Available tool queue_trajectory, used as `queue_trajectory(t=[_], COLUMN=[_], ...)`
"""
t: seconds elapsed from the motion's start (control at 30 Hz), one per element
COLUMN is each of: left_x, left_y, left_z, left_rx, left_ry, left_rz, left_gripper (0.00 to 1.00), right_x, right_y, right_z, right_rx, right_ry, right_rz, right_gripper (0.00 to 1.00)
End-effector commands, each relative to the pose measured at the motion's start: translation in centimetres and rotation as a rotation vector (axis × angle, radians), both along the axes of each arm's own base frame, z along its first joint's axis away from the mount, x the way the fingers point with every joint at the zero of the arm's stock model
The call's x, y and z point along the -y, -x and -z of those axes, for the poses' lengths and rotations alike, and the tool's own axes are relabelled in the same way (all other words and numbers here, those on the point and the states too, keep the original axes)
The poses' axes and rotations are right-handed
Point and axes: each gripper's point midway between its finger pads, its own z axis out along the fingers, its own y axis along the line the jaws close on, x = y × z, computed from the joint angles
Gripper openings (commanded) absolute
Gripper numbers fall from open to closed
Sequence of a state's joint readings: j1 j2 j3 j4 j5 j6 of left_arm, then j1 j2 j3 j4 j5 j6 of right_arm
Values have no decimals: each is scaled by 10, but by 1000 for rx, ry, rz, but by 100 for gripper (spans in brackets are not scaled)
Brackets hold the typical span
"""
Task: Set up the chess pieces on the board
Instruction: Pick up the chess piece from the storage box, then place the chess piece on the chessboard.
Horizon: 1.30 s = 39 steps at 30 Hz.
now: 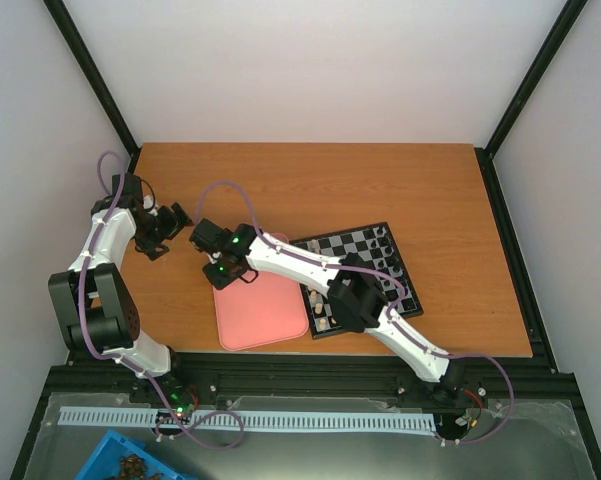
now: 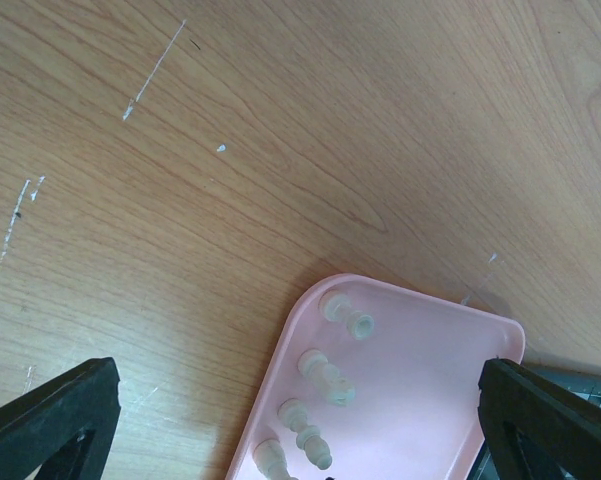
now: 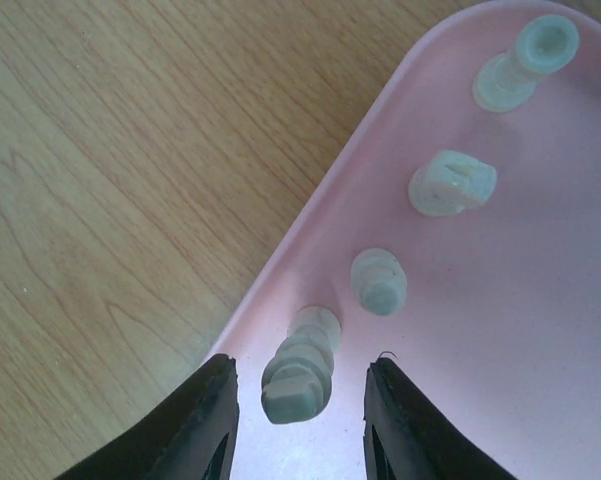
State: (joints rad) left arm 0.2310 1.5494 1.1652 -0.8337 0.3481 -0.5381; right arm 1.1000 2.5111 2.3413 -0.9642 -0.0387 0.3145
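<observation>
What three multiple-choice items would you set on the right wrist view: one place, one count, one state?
1. Where on the pink tray do the cream pieces sit?
A. in a row near one rim
B. heaped mid-tray
C. spread into every corner

2. How many cream pieces show in the right wrist view?
A. two
B. seven
C. four

3. How is the right gripper?
A. shut, nothing between
B. jaws either side of the nearest piece, gaps showing
C. lifting a piece clear of the tray

Key:
1 A, the pieces line up beside the tray's curved rim.
2 C, four show, one after another.
3 B, pink tray shows between each finger and the piece.
</observation>
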Motion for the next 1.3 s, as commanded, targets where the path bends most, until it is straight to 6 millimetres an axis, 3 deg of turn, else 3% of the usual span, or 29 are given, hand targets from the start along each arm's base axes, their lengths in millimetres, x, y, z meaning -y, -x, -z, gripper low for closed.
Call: queue_trajectory(t=[0.0,0.23,0.47,0.73,0.83,1.13,1.27], left_x=[-1,0,0,0,0,0,0], left_y=[-3,-3,-4,-4,-4,-4,-4], left_z=[-4,-3,-2,-2,-2,-2,-1], left_rx=[29,26,26,26,26,26,25], left_ry=[-6,-1,1,1,2,4,3], left_rz=[13,13,14,16,16,16,16], left_gripper=[100,100,100,100,100,100,100], right_x=[-5,-3,1,26,45,153,188], right_y=[-1,0,-5,-7,-10,-14,-12], right_z=[8,10,-5,-59,-77,-71,-64], right_rx=[-4,-19,8,87,110,121,120], right_ry=[0,6,0,-13,-2,165,208], right_rz=[-1,3,17,30,54,193,253], right_gripper=[35,18,6,5,5,6,6])
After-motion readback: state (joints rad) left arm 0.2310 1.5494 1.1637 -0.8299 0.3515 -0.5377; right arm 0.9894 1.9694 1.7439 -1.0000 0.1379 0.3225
